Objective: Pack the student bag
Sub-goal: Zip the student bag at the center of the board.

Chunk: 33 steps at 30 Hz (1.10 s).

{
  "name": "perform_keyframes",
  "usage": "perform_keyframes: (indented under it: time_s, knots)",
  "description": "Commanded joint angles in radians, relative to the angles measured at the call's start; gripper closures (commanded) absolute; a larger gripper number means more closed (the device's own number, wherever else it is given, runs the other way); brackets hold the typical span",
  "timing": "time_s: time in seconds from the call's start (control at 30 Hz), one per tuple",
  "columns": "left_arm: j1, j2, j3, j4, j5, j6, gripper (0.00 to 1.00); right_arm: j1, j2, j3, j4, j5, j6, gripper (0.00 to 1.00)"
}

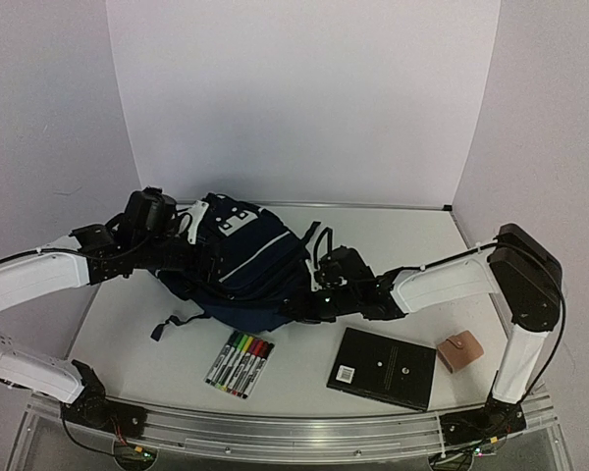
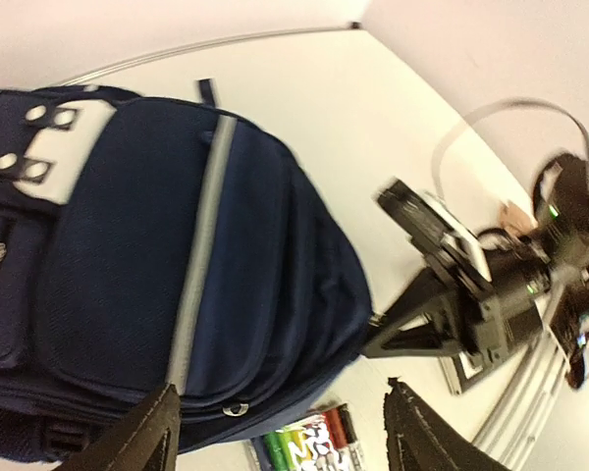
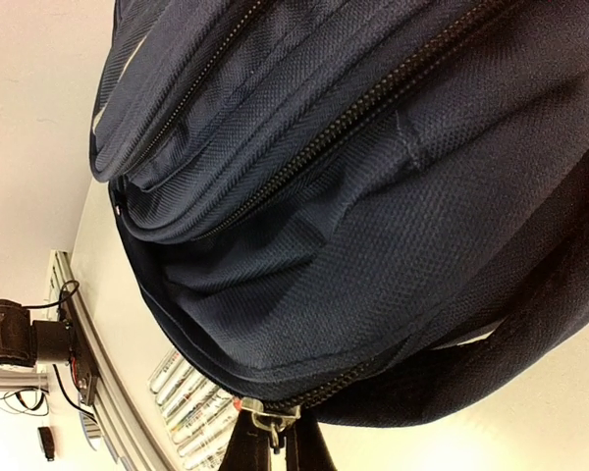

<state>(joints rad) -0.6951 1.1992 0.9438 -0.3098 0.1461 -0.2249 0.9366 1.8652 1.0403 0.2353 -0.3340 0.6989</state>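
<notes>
Right gripper (image 3: pixel 272 444) — tight on zipper pull (image 3: pixel 264 419)

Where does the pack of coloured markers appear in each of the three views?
Top external: the markers lie on the table, near its front edge, just in front of the student bag.
Left wrist: at the bottom edge, partly cut off, below the bag.
Right wrist: lower left, blurred, below the bag.
Shared landmark: the student bag, next to the markers in every view.

student bag (image 1: pixel 243 263) blocks centre, markers (image 1: pixel 240 363), book (image 1: pixel 383 369) along near edge
</notes>
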Motion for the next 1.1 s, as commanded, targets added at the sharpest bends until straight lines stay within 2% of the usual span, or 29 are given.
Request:
perform_keyframes:
  time_s: [0.0,0.3,0.53,0.73,0.83,0.93,1.03,1.07]
  knots:
    - [-0.153,0.039,-0.016,0.07,0.044,0.102,0.32,0.001,-0.049,-0.018,0.09,-0.05,0.027,1.0]
    - [-0.274,0.275,0.043,0.09,-0.061,0.159,0.42,0.001,-0.088,-0.058,0.13,-0.042,0.057,1.0]
    - [-0.29,0.349,0.048,0.185,-0.169,0.202,0.45,0.002,-0.096,-0.086,0.162,-0.054,0.075,1.0]
    - [-0.297,0.425,0.079,0.211,-0.176,0.223,0.46,0.002,-0.091,-0.09,0.17,-0.061,0.082,1.0]
    - [-0.303,0.447,0.083,0.216,-0.182,0.223,0.57,0.001,-0.106,-0.097,0.169,-0.033,0.095,1.0]
    - [-0.305,0.451,0.077,0.206,-0.209,0.216,0.78,0.002,-0.131,-0.104,0.151,0.009,0.11,1.0]
    - [-0.306,0.431,0.045,0.205,-0.23,0.208,0.97,-0.001,-0.161,-0.096,0.059,0.091,0.114,1.0]
    - [-0.306,0.422,0.033,0.206,-0.233,0.207,0.99,-0.005,-0.173,-0.093,0.026,0.125,0.113,1.0]
